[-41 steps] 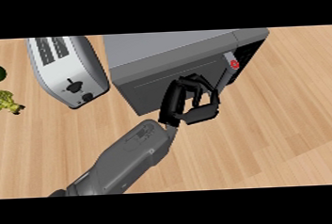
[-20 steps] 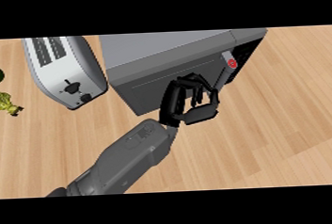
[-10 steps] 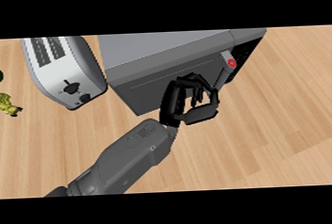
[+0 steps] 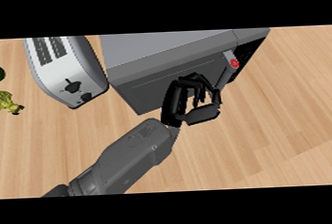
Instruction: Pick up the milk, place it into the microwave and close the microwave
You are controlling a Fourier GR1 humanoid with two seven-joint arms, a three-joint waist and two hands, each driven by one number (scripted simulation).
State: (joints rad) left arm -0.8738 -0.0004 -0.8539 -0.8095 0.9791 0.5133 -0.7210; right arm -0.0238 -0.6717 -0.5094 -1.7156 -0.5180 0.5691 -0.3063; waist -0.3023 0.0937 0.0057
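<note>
Right now I see one hand [image 4: 190, 103], its side unclear, at the microwave [image 4: 168, 62] door's lower edge, fingers curled against the door, gripping nothing I can make out. Milk isn't visible; whether it's inside, I can't tell. Toaster [image 4: 64, 69] sits at ten o'clock, broccoli [image 4: 3, 102] at nine.
</note>
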